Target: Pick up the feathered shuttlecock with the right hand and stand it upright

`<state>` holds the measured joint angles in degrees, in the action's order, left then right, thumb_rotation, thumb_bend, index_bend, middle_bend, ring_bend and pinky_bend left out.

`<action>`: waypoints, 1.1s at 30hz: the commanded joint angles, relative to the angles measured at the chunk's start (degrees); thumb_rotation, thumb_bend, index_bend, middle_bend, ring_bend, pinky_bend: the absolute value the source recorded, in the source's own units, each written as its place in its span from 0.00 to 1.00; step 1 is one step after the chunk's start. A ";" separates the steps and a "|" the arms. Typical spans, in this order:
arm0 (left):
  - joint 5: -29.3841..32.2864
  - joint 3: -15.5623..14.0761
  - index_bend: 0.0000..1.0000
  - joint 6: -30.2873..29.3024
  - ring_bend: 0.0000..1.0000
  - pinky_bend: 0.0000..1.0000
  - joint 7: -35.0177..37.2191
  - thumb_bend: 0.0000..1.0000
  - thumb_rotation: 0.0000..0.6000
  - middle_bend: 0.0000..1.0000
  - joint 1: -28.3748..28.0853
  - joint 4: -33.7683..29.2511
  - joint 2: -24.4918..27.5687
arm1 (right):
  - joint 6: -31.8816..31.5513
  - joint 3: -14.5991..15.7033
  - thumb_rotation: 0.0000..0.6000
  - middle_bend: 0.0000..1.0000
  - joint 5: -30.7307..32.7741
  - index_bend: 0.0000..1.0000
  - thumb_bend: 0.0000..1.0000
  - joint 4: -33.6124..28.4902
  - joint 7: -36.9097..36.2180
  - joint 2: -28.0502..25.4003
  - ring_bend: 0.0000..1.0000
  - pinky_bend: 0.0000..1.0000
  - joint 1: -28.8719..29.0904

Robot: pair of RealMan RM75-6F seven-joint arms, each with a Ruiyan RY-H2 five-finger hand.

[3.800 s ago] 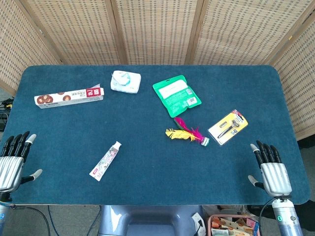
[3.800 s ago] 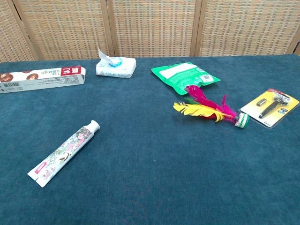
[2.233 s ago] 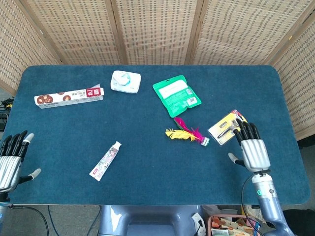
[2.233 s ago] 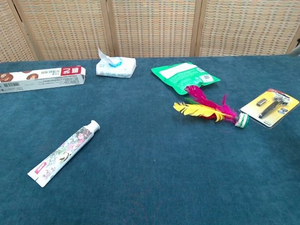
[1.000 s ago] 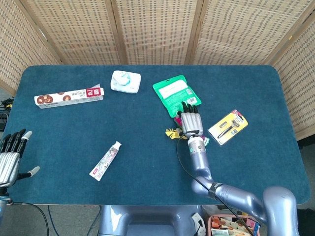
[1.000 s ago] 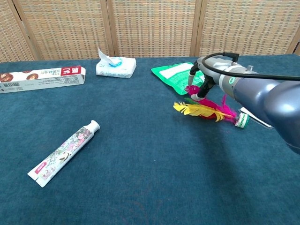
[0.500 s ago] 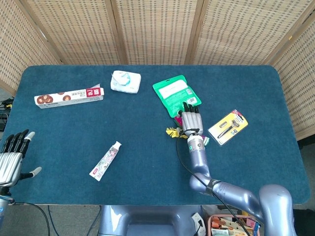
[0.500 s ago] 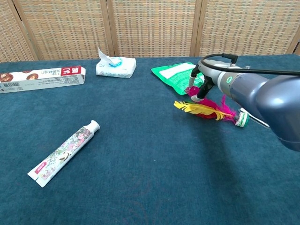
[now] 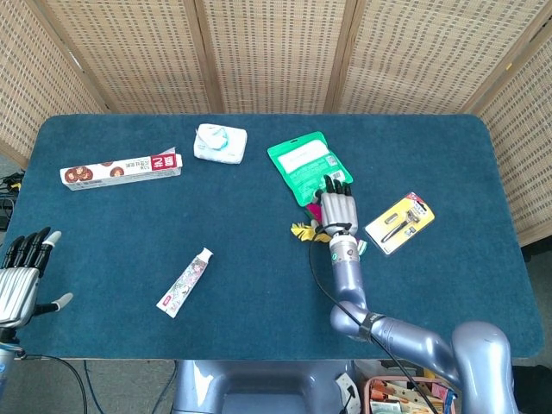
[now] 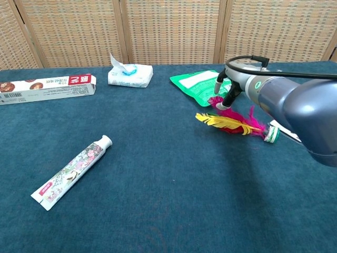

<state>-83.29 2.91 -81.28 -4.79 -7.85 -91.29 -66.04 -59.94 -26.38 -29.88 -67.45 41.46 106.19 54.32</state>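
Pretty early in the job, I'd say. The shuttlecock point(image 10: 237, 125) is lying flat on the blue bench point(image 9: 259, 259), yellow and pink feathers pointing toward the robot's left, its green-and-white base point(image 10: 270, 135) at the other end, just short of the razor pack point(image 9: 399, 222). Nothing picked up, nothing stood up.

The right robot hand point(image 9: 336, 211) is hovering right over the feathers, its fingers stretched toward the green pouch point(image 9: 308, 166). In the chest view the fingertips point(image 10: 219, 90) sit just above the pink feathers, apart and not wrapped around anything, so it's holding nothing as far as I can see. Can't tell if a fingertip is actually brushing a feather.

Left robot hand point(image 9: 21, 276) is parked at the near bench edge, fingers spread, empty.

What's left: basically everything. Close on the thing, lift it, turn it base-down, set it on the bench.
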 commanded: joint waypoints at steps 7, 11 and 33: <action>-0.23 -0.14 0.00 0.03 0.00 0.00 0.01 0.13 1.00 0.00 -0.09 0.01 0.02 | 1.99 0.40 1.00 0.03 0.47 0.36 0.31 3.98 -1.74 1.06 0.00 0.04 0.54; -0.18 -0.20 0.00 0.23 0.00 0.00 0.02 0.13 1.00 0.00 -0.16 0.04 0.02 | 2.72 0.56 1.00 0.03 1.49 0.36 0.31 4.36 -1.42 1.14 0.00 0.04 0.65; -0.26 -0.36 0.00 0.27 0.00 0.00 0.34 0.15 1.00 0.00 -0.20 -0.28 0.27 | 2.32 1.87 1.00 0.08 1.08 0.47 0.31 4.93 -2.23 1.89 0.00 0.05 0.44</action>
<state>-83.55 2.55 -81.02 -4.45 -8.05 -91.57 -65.77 -57.62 -24.53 -28.78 -62.54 39.21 108.07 54.78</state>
